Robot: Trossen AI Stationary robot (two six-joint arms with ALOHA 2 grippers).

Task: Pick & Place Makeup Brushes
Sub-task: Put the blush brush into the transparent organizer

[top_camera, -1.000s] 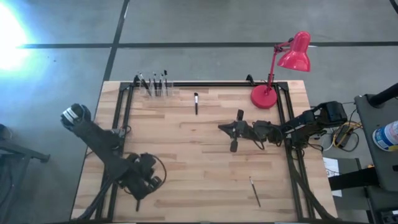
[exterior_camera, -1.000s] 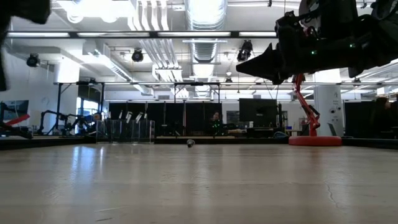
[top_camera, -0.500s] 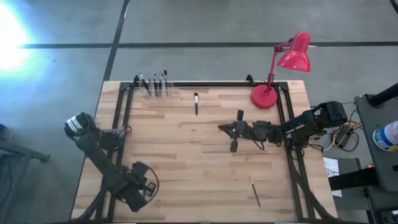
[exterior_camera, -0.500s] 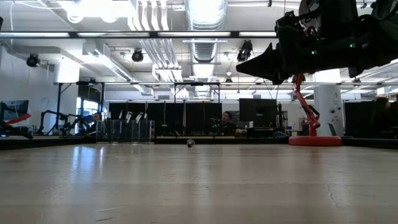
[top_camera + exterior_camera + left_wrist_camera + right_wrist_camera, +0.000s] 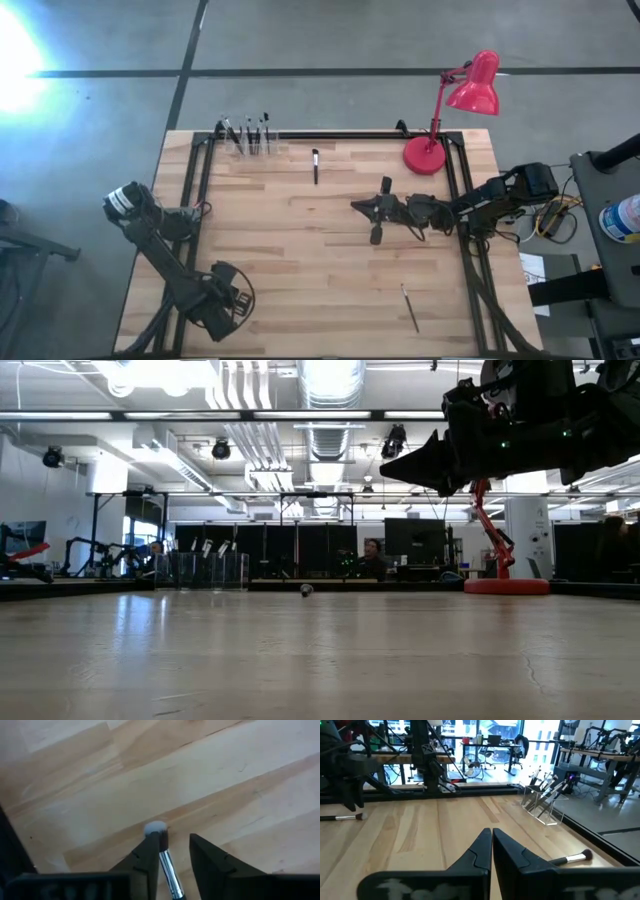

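Brush (image 5: 165,860) lies between the left gripper's (image 5: 170,851) released jaws, we note, at the counter's (image 5: 300,250) near-left; right gripper (image 5: 491,841) clenched, mid-counter.

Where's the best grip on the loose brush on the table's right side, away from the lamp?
Grip the makeup brush mid-handle, coming straight down with the pincer closing across its width. It lies flat on the table, thin and long, with bare wood on both sides, so a sideways approach would likely just push it.
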